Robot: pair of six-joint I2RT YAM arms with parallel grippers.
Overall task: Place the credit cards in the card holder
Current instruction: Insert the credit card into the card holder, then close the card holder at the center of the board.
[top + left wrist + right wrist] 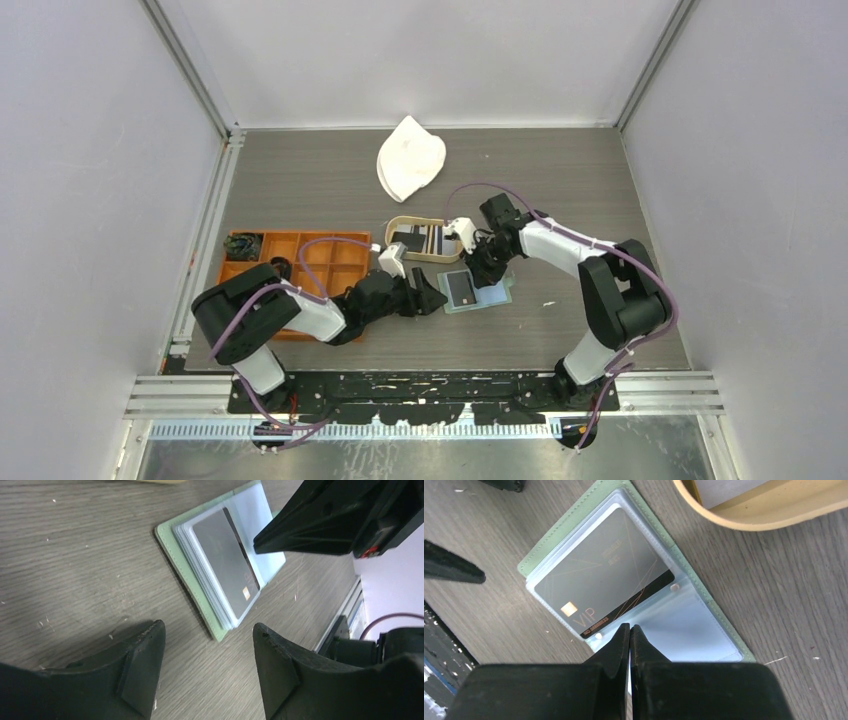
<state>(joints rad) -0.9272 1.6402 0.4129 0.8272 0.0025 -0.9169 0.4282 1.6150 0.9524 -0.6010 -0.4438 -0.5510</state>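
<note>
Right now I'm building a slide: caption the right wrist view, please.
Shut right gripper over the open card holder, a black VIP card in its clear pocket.

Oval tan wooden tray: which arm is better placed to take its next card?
Probably right: right gripper, shut, hangs above the sage-green card holder next to the tray; left gripper, open, sits farther from it.

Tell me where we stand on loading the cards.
Done: one black card sits mostly inside a clear pocket of the open card holder. In hand: nothing; right gripper shut, tips by that card's edge; left gripper open, empty. Left: cards in the wooden tray.
</note>
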